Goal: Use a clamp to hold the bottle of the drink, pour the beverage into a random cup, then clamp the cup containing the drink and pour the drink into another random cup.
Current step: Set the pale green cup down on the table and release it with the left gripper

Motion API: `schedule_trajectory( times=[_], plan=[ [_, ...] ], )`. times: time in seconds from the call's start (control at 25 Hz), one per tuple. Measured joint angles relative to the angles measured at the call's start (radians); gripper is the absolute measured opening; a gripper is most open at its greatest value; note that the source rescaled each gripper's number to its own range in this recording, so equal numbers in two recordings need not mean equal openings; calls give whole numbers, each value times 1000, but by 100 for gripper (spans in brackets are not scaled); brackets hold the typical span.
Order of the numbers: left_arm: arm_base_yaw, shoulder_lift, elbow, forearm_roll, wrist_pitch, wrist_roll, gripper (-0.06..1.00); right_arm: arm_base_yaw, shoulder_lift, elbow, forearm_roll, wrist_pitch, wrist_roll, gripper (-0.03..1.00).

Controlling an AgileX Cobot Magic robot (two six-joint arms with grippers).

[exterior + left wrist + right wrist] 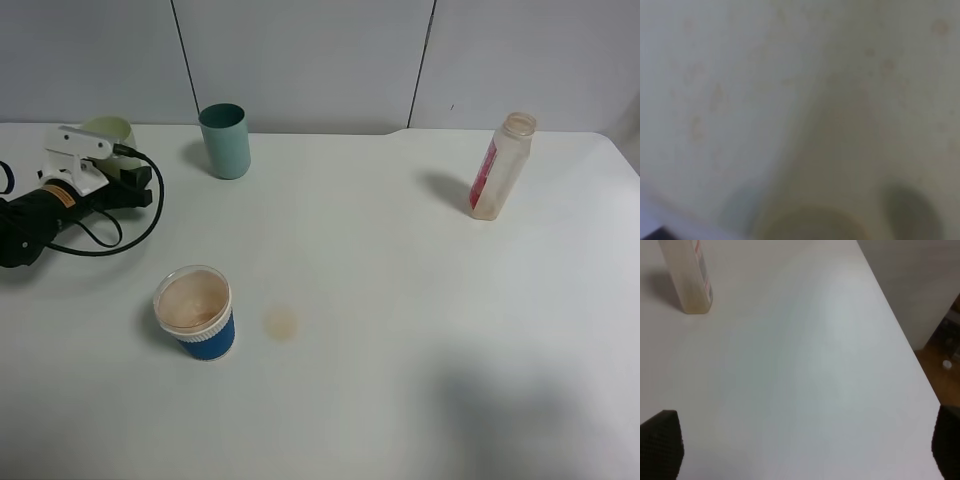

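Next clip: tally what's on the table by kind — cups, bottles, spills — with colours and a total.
Cups: 3 — teal cup, blue cup with white rim holding pinkish-brown drink, pale yellow-green cup mostly hidden behind the left gripper
Bottles: 1 — translucent bottle with red label, no cap
Spills: 1 — small brownish stain beside the blue cup
Total: 5
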Motion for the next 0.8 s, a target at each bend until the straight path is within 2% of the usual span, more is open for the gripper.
schedule_trajectory(
  times=[0.8],
  plan=[
    [0, 34, 0, -8, -52, 35, 1, 0, 0, 0, 0, 0, 0, 100]
  ],
)
